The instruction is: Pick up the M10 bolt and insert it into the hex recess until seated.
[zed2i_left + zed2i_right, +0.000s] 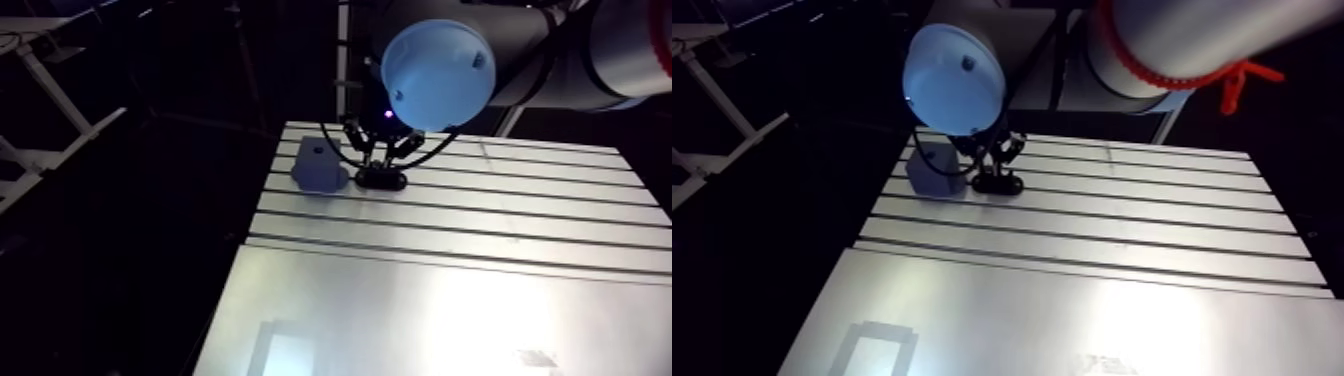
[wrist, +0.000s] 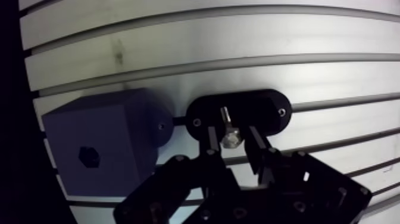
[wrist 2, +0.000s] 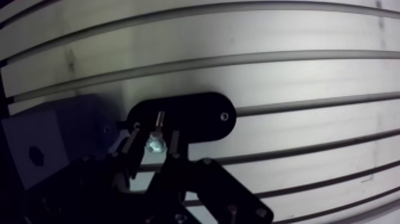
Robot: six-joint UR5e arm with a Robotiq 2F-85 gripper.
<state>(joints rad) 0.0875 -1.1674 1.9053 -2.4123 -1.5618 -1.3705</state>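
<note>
1. The M10 bolt [image 2: 228, 134] sits on the black oval holder [image 2: 268, 113], with its hex head toward the gripper.
2. Your gripper [image 2: 231, 142] straddles the head, fingers apart with thin gaps on both sides; it is not gripping.
3. Just left, the blue block [image 2: 113, 143] shows its hex recess [image 2: 88, 156].
4. In the arm view you cannot make out the bolt.

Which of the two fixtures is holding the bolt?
The black oval holder under the gripper; the bolt sits in it. The blue block beside it shows an empty hex recess.
</note>
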